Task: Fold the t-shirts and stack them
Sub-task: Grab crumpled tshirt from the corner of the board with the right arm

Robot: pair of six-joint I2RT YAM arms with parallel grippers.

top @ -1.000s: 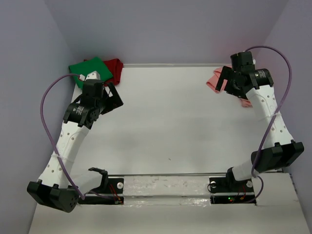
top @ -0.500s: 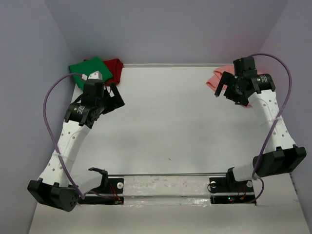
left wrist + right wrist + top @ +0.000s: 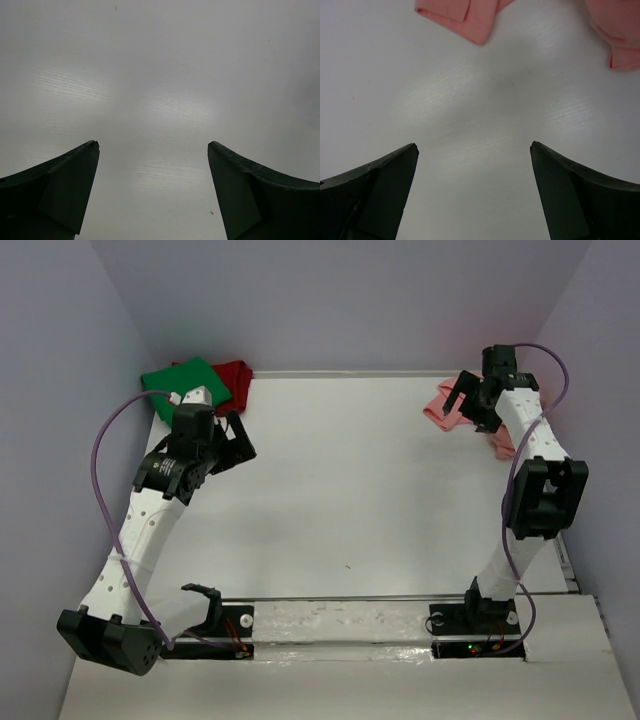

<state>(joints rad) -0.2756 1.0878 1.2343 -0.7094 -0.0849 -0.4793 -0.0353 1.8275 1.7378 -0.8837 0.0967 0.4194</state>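
Note:
The salmon-pink t-shirt (image 3: pixel 438 406) lies crumpled at the table's back right corner. In the right wrist view, folds of the salmon-pink t-shirt (image 3: pixel 465 17) show along the top edge. My right gripper (image 3: pixel 463 403) hovers open at the pink shirt's left edge, and my right gripper (image 3: pixel 474 147) has only bare table between its fingers. The bright green t-shirt (image 3: pixel 185 379) and the dark red t-shirt (image 3: pixel 238 377) sit bunched together at the back left corner. My left gripper (image 3: pixel 238 438) stands open just in front of them; the left wrist view shows my left gripper (image 3: pixel 152 145) over bare table.
The white table (image 3: pixel 340 490) is walled in by grey panels at the back and both sides. A metal rail (image 3: pixel 340 620) with the arm bases runs along the near edge. Purple cables loop off both arms.
My right arm has straightened and its elbow has swung away from the right wall, while its gripper came lower by the pink shirt. The left arm has hardly moved. Both grippers remain open.

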